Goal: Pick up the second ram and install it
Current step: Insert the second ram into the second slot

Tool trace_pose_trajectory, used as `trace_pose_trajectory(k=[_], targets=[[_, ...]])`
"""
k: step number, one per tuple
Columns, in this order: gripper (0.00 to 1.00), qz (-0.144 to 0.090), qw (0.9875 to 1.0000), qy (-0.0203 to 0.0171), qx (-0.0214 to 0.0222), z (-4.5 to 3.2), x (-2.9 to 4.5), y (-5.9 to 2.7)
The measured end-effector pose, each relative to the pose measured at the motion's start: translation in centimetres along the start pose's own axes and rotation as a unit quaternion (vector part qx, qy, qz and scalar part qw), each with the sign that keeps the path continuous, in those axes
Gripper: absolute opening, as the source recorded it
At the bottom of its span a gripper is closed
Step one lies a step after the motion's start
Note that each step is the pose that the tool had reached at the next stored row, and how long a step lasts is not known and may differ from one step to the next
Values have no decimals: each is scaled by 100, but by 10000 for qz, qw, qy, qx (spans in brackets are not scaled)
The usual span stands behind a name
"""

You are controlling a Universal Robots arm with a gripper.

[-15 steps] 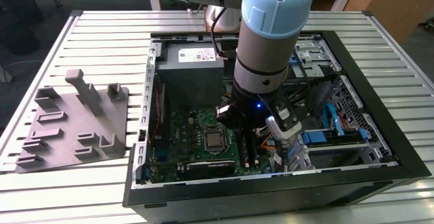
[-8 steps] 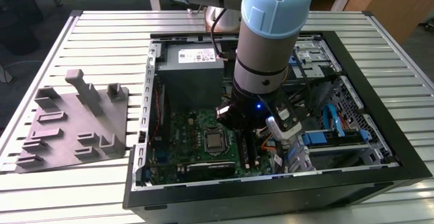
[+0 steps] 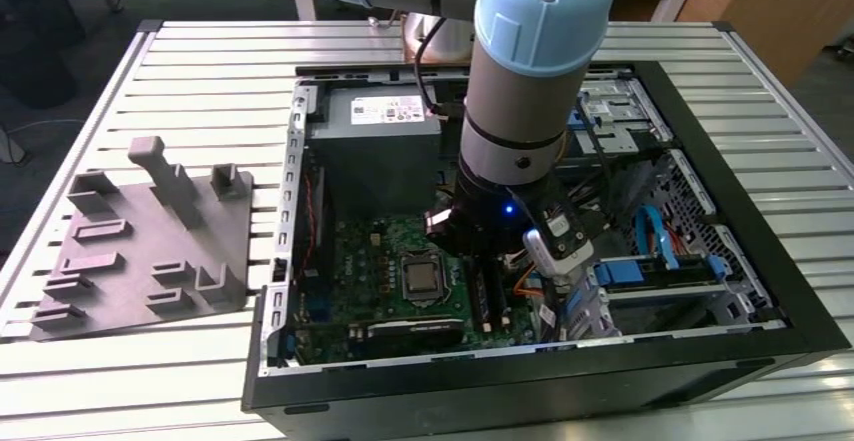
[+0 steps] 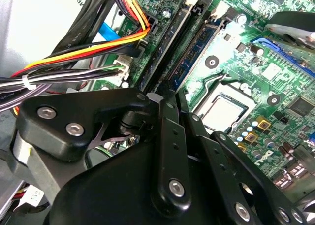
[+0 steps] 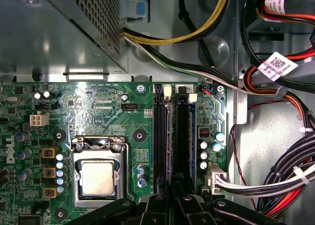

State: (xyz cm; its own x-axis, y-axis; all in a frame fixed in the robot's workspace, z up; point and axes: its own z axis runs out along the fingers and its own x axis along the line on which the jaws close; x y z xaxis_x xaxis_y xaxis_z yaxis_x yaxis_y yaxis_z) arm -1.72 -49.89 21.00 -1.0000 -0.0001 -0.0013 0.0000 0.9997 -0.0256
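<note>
Gripper (image 5: 172, 205) sits narrowed over the black memory slots (image 5: 170, 136) beside the bare processor (image 5: 97, 176); grasp unclear.

We see the open computer case (image 3: 534, 361) from above and off to one side in the exterior view. Both wrist views sit close behind the gripper (image 5: 172, 200), facing the motherboard (image 5: 98, 107) beyond it; all three share that board.
</note>
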Motion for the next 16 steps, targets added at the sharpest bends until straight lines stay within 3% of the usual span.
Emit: trace_pose_trajectory(k=[10,16], targets=[[14,0,10000,-1,3,-3,0,0],[14,0,10000,0,20,-75,0,0]])
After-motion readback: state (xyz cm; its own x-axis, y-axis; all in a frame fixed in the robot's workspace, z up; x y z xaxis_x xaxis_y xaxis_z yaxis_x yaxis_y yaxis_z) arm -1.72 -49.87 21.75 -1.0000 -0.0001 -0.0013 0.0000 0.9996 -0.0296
